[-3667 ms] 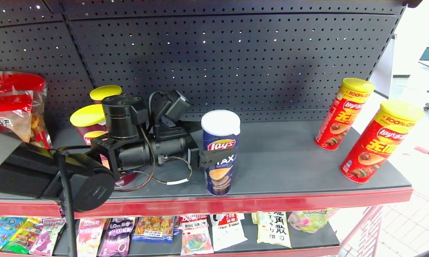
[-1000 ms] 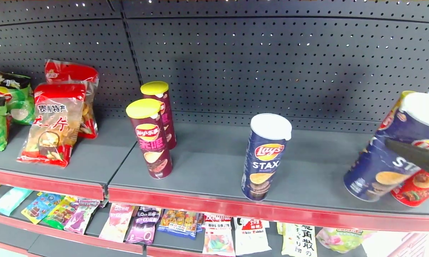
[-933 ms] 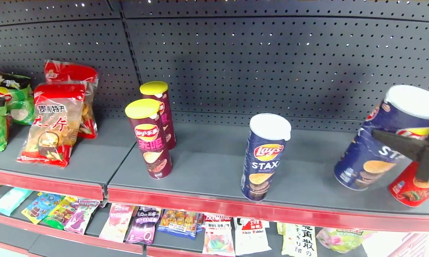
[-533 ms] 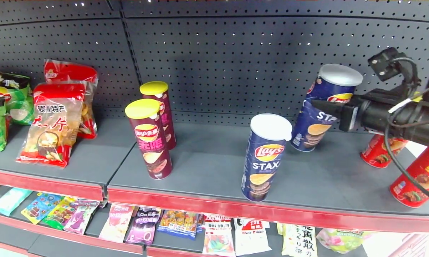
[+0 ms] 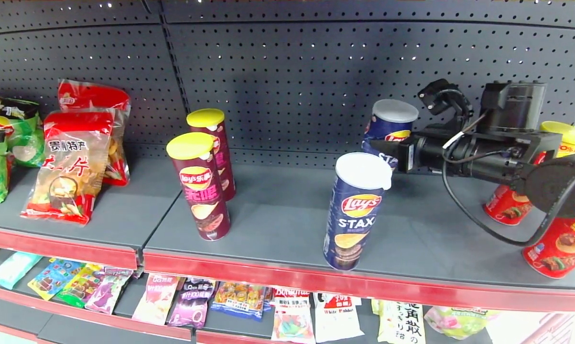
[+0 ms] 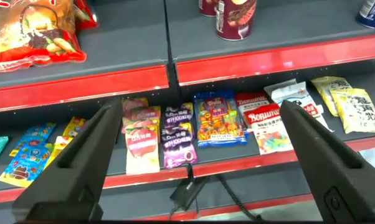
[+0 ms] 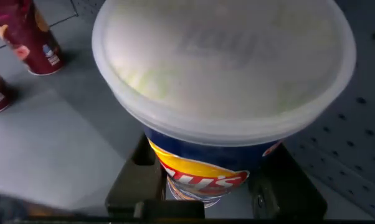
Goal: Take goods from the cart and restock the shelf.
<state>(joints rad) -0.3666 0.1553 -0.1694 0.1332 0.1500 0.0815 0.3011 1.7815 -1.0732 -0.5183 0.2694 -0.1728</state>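
Shelf [image 5: 277, 215] grey, pegboard [image 5: 292, 81] behind; right tool [image 5: 386, 144] grips can [image 5: 393, 113]

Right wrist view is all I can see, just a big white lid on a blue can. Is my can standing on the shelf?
Observer: The head view hides its bottom. Your blue can, held by the right hand, is behind a second blue can near the front of the shelf, so I cannot tell.
Operator: What is beside it?
Observer: Two red cans stand farther along on the robot's right.
Operator: And my other hand?
Observer: The left hand is open and empty, facing snack packets below.
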